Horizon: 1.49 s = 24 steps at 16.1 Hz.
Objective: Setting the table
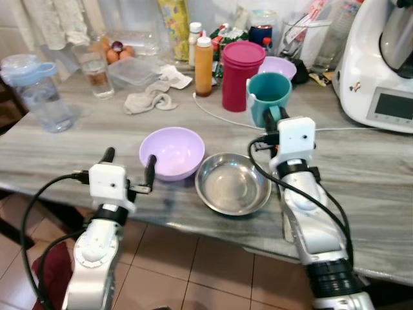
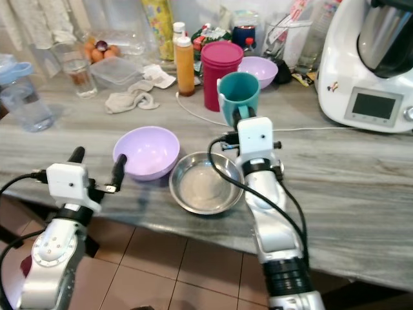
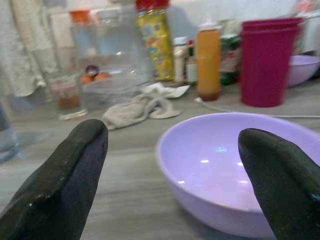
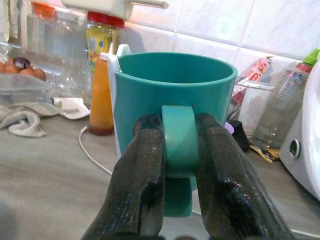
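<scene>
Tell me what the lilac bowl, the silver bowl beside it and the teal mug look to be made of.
Lilac bowl: likely plastic, opaque with a soft satin sheen and small dull highlights. Silver bowl: metal, probably stainless steel, with a grey, brushed, mirror-like inside. Teal mug: probably plastic, with an even matte colour and thin rim, though glazed ceramic is possible. The right gripper clamps its handle.

Teal mug (image 4: 175,105), lilac bowl (image 1: 171,152), silver bowl (image 1: 232,184), magenta tumbler (image 1: 240,74), grey wood-grain counter (image 1: 361,174).

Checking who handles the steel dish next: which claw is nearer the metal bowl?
Right, narrowly. The left claw hovers open beside the lilac bowl, which adjoins the metal bowl; the right claw grips the teal mug handle behind it.
</scene>
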Tool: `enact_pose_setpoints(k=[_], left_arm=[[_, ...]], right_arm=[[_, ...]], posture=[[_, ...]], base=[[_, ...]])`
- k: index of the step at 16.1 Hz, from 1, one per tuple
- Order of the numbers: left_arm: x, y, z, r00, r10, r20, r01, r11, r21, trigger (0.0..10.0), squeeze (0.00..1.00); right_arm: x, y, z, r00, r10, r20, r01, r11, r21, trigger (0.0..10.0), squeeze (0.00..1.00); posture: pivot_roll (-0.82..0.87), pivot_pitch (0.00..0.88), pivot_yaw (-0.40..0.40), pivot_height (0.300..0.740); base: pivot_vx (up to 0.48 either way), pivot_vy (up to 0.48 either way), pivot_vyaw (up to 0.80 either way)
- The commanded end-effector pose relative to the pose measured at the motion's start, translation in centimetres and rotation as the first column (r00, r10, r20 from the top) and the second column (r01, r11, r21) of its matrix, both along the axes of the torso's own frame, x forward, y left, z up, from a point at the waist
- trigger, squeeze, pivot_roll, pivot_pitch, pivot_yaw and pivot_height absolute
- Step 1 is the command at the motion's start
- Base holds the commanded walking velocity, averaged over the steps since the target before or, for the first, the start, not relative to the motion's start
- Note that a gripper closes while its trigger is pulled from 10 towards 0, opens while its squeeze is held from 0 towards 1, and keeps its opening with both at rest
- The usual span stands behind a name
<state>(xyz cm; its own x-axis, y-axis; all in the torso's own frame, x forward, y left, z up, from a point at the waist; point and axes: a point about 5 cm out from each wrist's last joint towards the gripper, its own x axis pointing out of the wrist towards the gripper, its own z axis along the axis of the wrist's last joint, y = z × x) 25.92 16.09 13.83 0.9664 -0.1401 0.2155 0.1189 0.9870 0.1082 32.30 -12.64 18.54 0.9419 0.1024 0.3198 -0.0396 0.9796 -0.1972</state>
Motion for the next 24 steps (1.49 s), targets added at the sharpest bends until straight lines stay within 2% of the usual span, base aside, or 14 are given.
enact_pose_setpoints(k=[1, 3, 7, 9, 11, 15, 21, 24], left_arm=[[-0.5, 0.0, 0.4, 1.000, -0.025, 0.017, 0.024, 1.000, 0.016, 10.0, 0.00], [-1.9, 0.4, 0.1, 0.992, -0.128, -0.016, 0.129, 0.991, 0.045, 10.0, 0.00], [-3.0, 0.5, -0.1, 0.961, -0.270, -0.064, 0.273, 0.961, 0.049, 10.0, 0.00], [-3.6, 0.4, -0.4, 0.930, -0.351, -0.108, 0.359, 0.931, 0.064, 10.0, 0.00], [-3.7, 0.5, -0.4, 0.923, -0.366, -0.120, 0.376, 0.924, 0.070, 10.0, 0.00], [-4.0, 0.5, -0.3, 0.918, -0.375, -0.130, 0.385, 0.921, 0.060, 10.0, 0.00], [-4.4, 0.7, -0.5, 0.915, -0.378, -0.140, 0.388, 0.920, 0.050, 10.0, 0.00], [-4.4, 0.7, -0.7, 0.900, -0.408, -0.154, 0.419, 0.907, 0.046, 10.0, 0.00]], right_arm=[[-0.1, -0.1, 0.3, 1.000, 0.005, 0.020, -0.005, 1.000, 0.014, 10.0, 0.00], [0.4, -0.1, 0.2, 0.999, 0.039, -0.013, -0.039, 0.999, 0.034, 10.0, 0.00], [1.8, -0.2, 0.2, 0.990, 0.125, -0.062, -0.121, 0.990, 0.073, 10.0, 0.00], [2.8, 0.2, 0.2, 0.981, 0.178, -0.072, -0.174, 0.983, 0.066, 10.0, 0.00], [3.4, 0.5, 0.5, 0.975, 0.209, -0.070, -0.204, 0.977, 0.066, 10.0, 0.00], [4.6, 1.5, -0.3, 0.952, 0.278, -0.125, -0.259, 0.955, 0.146, 10.0, 0.00], [4.3, 2.4, -2.5, 0.932, 0.318, -0.173, -0.293, 0.943, 0.156, 10.0, 0.00], [4.3, 2.5, -3.1, 0.925, 0.330, -0.190, -0.304, 0.941, 0.150, 10.0, 0.00]], posture=[[-0.05, 0.108, -0.001, 0.740], [-0.04, 0.117, -0.001, 0.740], [-0.03, 0.143, 0.006, 0.740], [-0.02, 0.147, 0.012, 0.740], [-0.01, 0.151, 0.013, 0.740], [0.01, 0.159, 0.014, 0.740], [0.03, 0.163, 0.018, 0.740], [0.02, 0.163, 0.024, 0.740]], base=[[0.000, 0.000, 0.00], [0.000, 0.000, 0.00], [0.000, 0.000, 0.00], [0.000, 0.000, 0.00], [0.000, 0.000, 0.00], [0.000, 0.000, 0.00], [0.000, 0.000, 0.00], [0.000, 0.000, 0.00]])
